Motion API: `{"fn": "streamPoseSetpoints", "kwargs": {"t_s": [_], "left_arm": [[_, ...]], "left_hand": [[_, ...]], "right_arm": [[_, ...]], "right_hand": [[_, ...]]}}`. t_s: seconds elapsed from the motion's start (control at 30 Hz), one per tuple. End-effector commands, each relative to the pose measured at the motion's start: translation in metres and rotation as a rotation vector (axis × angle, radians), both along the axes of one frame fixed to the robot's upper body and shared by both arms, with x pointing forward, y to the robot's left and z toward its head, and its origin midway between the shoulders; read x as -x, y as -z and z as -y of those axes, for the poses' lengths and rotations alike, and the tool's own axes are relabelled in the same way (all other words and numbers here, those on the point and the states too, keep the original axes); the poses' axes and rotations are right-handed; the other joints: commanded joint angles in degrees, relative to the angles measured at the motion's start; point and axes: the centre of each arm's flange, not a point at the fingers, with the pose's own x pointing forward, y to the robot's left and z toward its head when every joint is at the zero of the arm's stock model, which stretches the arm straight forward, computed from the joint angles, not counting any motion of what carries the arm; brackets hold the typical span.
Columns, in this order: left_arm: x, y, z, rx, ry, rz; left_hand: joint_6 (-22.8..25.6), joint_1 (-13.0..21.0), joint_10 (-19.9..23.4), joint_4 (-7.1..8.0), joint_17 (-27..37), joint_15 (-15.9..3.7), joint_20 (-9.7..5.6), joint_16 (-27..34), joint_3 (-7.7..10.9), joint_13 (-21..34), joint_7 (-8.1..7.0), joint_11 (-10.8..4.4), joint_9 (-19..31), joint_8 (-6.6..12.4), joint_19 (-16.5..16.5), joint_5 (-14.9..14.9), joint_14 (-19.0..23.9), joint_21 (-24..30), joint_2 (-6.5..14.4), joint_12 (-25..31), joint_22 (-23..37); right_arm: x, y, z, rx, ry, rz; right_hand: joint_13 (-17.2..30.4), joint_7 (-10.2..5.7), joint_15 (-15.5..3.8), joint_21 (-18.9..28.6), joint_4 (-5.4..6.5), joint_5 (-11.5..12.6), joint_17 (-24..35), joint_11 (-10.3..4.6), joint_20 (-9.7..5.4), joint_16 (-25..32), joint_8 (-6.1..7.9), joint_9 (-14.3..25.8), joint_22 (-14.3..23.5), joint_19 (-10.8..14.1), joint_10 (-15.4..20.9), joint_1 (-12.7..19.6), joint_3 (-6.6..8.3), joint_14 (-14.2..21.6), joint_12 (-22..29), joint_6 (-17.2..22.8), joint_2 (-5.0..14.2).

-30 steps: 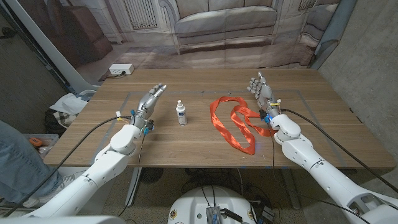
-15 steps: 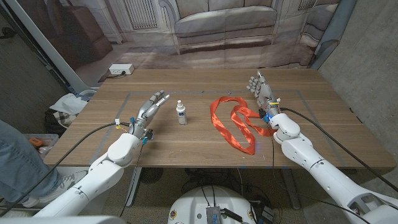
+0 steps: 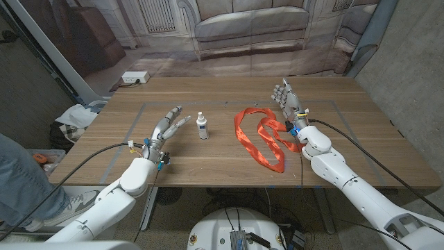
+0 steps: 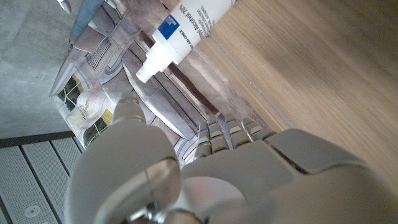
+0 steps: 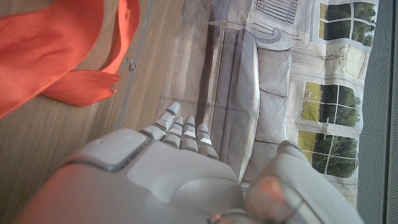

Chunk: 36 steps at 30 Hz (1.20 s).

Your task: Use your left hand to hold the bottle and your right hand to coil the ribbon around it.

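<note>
We saw the small white plastic bottle (image 3: 202, 127) standing upright, cap up, near the table's (image 3: 208, 163) middle. The left hand (image 3: 167, 125) beside it was spread and empty. The right hand (image 3: 287, 98), also spread, held nothing beside the looped orange ribbon (image 3: 260, 136).

The left hand (image 3: 168, 122) is drawing in toward the bottle (image 3: 202, 126), its open fingers now reaching just beside it without touching. The right hand (image 3: 287, 99) is edging slightly to the left.
</note>
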Motion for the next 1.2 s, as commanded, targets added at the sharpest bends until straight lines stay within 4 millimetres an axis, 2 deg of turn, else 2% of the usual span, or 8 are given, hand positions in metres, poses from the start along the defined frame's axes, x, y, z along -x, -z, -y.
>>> {"fn": "streamPoseSetpoints", "kwargs": {"t_s": [0.03, 0.3, 0.43, 0.7, 0.9, 1.2], "left_arm": [[0.006, 0.010, 0.015, -0.171, -0.231, 0.053], [0.000, 0.015, 0.018, -0.243, -0.317, 0.039], [-0.005, 0.017, 0.021, -0.260, -0.305, 0.022], [-0.011, 0.018, 0.030, -0.321, -0.293, 0.014], [-0.010, 0.019, 0.042, -0.400, -0.296, 0.015], [-0.009, 0.029, 0.044, -0.445, -0.351, 0.004]], "left_hand": [[0.8, 1.5, 1.1, -0.76, 0.1, -1.48, 0.60, -0.1, 0.14, 0.2, -0.39, -0.48, 0.3, 0.22, -0.1, 0.0, 0.4, -0.3, -0.1, 0.2, 0.2], [2.1, 2.4, 2.1, -1.15, 0.1, -1.93, 0.74, -0.2, 0.24, 0.3, -0.93, -1.36, 0.3, 0.43, -0.1, 0.0, 0.8, -0.3, -0.3, 0.3, 0.2], [2.3, 2.8, 2.3, -1.26, 0.1, -2.00, 1.63, -0.2, 0.27, 0.3, -1.17, -1.50, 0.3, 0.37, -0.2, 0.0, 0.8, -0.3, -0.3, 0.2, 0.2], [2.8, 3.2, 3.0, -1.36, 0.1, -2.17, 1.78, -0.3, 0.28, 0.3, -1.59, -1.67, 0.3, 0.35, -0.3, -0.1, 0.9, -0.3, -0.4, 0.2, 0.2], [3.6, 3.7, 3.3, -1.48, 0.1, -2.36, 1.92, -0.3, 0.38, 0.3, -1.83, -1.96, 0.4, 0.47, -0.5, -0.1, 1.0, -0.4, -0.3, 0.2, 0.3], [3.8, 4.5, 3.7, -1.72, 0.1, -2.59, 2.43, -0.4, 0.57, 0.3, -2.28, -2.32, 0.4, 0.32, -0.7, 0.0, 1.0, -0.4, -0.3, 0.1, 0.3]], "right_arm": [[0.002, 0.001, 0.001, 0.002, -0.002, -0.002], [0.002, 0.004, 0.001, -0.003, 0.000, -0.007], [0.003, 0.005, 0.000, -0.007, -0.001, -0.012], [0.005, 0.009, 0.001, -0.015, 0.005, -0.013], [0.006, 0.010, 0.000, -0.019, 0.006, -0.017], [0.006, 0.010, 0.000, -0.016, 0.008, -0.019]], "right_hand": [[0.2, 0.27, 0.20, -0.2, -0.35, -0.3, 0.2, 0.00, -0.68, 0.0, 0.39, 0.1, 0.1, 0.4, 0.4, 0.7, -0.02, 0.4, 0.5, 0.3, -0.19], [0.2, 0.08, 0.24, -0.4, -0.42, -0.3, 0.2, 0.05, -0.65, 0.0, 0.36, 0.1, 0.1, 0.5, 0.5, 0.8, -0.03, 0.5, 0.5, 0.4, -0.13], [0.2, 0.01, 0.26, -0.5, -0.45, -0.4, 0.2, 0.04, -0.68, 0.0, 0.35, 0.1, 0.1, 0.6, 0.5, 0.8, -0.05, 0.5, 0.5, 0.5, -0.13], [0.2, -0.10, 0.25, -0.7, -0.57, -0.4, 0.2, 0.01, -0.62, -0.1, 0.30, 0.2, 0.1, 0.6, 0.6, 0.8, -0.08, 0.6, 0.4, 0.5, -0.12], [0.2, -0.12, 0.23, -0.9, -0.60, -0.4, 0.2, -0.05, -0.56, -0.1, 0.28, 0.2, 0.1, 0.7, 0.7, 0.8, -0.10, 0.7, 0.4, 0.5, -0.07], [0.2, -0.12, 0.27, -1.1, -0.68, -0.5, 0.2, -0.01, -0.47, -0.1, 0.25, 0.2, 0.1, 0.8, 0.8, 0.8, -0.13, 0.7, 0.4, 0.6, 0.00]]}}
